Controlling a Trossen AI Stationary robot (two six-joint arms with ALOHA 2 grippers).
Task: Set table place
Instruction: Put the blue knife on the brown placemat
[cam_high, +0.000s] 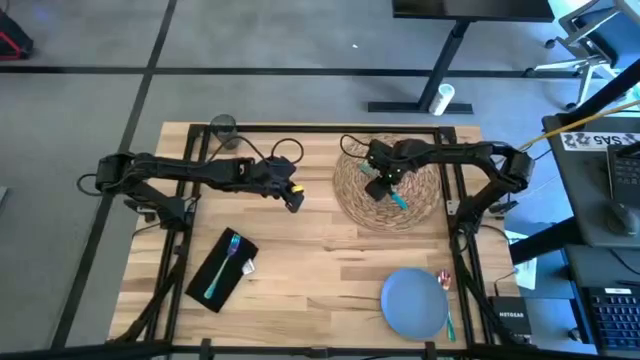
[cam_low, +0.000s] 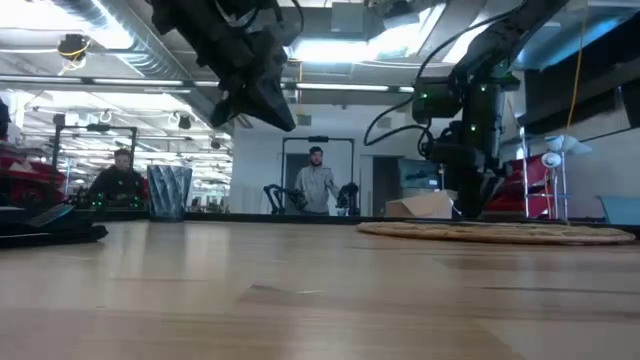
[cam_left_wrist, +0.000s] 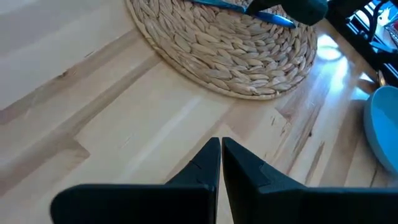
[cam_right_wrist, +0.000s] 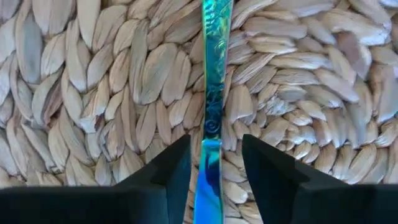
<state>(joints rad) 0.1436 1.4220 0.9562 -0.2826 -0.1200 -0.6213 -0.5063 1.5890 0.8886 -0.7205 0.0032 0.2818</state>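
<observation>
While the right gripper (cam_right_wrist: 214, 165) straddles teal cutlery (cam_right_wrist: 210, 74) mid-placemat (cam_high: 390, 185), jaws spread, left jaws pressed together.

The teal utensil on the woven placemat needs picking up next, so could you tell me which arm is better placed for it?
Right. The right gripper already straddles the teal utensil on the placemat, fingers open; the left gripper hovers shut over bare table.

The table (cam_high: 320, 270) bears placemat (cam_high: 390, 185), plate (cam_high: 414, 303), napkin (cam_high: 222, 270), glass (cam_high: 222, 128).
</observation>
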